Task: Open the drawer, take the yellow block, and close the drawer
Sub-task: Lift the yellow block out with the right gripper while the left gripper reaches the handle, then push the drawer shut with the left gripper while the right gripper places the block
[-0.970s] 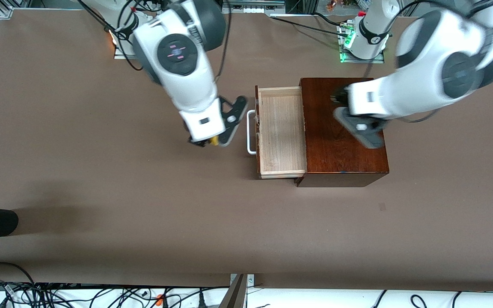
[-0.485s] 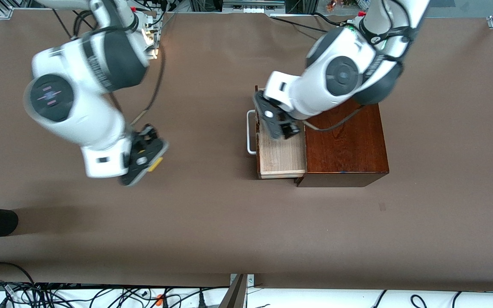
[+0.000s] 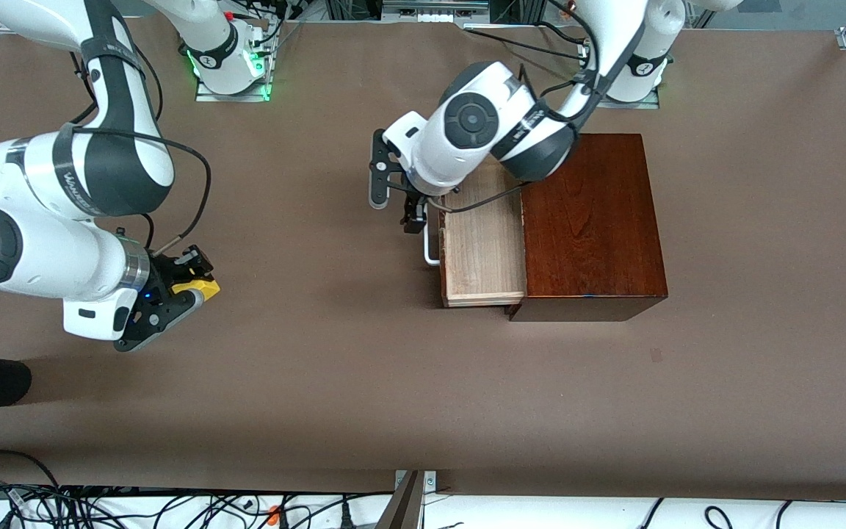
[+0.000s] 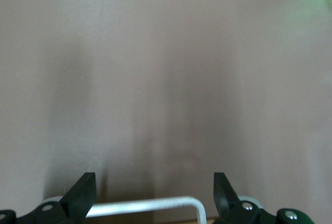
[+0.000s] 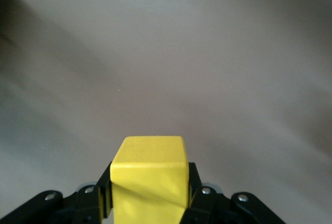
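Closing the drawer (image 3: 483, 246) should take a light shove on its stiff white U-shaped handle (image 3: 431, 239), where your left gripper (image 3: 410, 213) hovers, fingers spread wide and empty. Your right gripper (image 3: 186, 288) pinches the yellow block (image 3: 199, 287) (small, rigid, smooth-faced, probably light) over bare table (image 3: 320, 367) toward the right arm's end. The tray's pale wood sits inside a glossy reddish-brown box (image 3: 592, 228).

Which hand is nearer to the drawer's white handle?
Left. The left hand is open right at the handle of the drawer. The right hand holds the yellow block toward the right arm's end.
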Tool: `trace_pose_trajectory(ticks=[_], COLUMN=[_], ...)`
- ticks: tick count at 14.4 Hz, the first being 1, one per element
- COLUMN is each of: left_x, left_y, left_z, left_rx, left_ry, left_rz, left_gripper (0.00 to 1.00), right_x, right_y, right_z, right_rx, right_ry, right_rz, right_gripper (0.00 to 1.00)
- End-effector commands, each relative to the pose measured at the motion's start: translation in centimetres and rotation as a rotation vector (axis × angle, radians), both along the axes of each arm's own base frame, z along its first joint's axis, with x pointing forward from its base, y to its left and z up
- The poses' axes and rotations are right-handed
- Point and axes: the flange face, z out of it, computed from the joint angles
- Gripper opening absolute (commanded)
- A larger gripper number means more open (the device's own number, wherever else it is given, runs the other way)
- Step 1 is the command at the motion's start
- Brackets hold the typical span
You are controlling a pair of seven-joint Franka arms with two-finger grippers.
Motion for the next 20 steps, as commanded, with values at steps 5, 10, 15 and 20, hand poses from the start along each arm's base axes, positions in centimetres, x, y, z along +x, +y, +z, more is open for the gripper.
trace_pose_trajectory(ticks=[5,10,15,20], left_x=[-0.4,-0.5,0.8,2.5], left_y=[-2.3,-0.1,2.7,6.0], left_z=[-6.0,-7.5,-7.8,-6.2], left_rx=[0.049,0.164,0.267,0.323], left_ry=[-0.087,-0.041,-0.002,0.040], left_rz=[-0.085,-0.134,-0.152,-0.124], left_gripper=[1.00,1.00,1.00,1.00], right_x=[-8.9,-13.8,-13.4,-13.4], right_y=[-5.8,-8.4,-8.5,-9.0], right_z=[-5.7,-14.4,-20.5,-23.4], right_rx=[-0.002,-0.007,-0.027,-0.043], right_ry=[-0.032,-0.120,-0.136,-0.126], right_rz=[-0.229,-0.360,-0.445,-0.450], right_gripper=[0.02,0.02,0.02,0.05])
